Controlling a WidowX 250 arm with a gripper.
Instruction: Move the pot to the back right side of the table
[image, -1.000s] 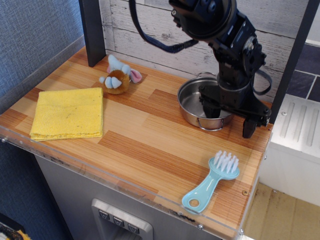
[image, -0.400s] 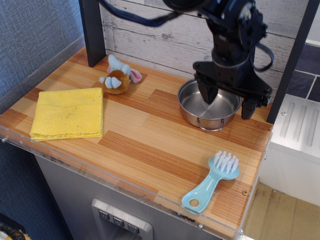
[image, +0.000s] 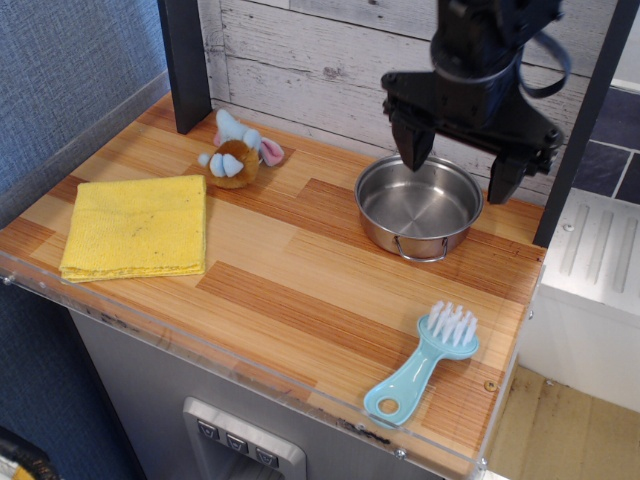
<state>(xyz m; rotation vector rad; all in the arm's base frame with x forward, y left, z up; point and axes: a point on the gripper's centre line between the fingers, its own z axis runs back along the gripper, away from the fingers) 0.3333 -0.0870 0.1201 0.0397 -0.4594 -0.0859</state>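
The pot (image: 418, 207), shallow, round and shiny steel with wire loop handles, stands on the wood-plank table (image: 270, 290) at the back right, near the white plank wall. My black gripper (image: 457, 173) hangs above the pot's far rim with its two fingers spread wide, one finger (image: 410, 148) over the left of the rim and the other (image: 503, 180) past the right of it. The gripper is open and holds nothing.
A plush toy (image: 235, 155) lies at the back middle. A folded yellow cloth (image: 137, 226) lies at the left. A light blue brush (image: 424, 362) lies near the front right edge. A dark post (image: 186, 62) stands at the back left.
My gripper has risen out of the pot and now hangs above its far rim. The pot has stayed where it was.
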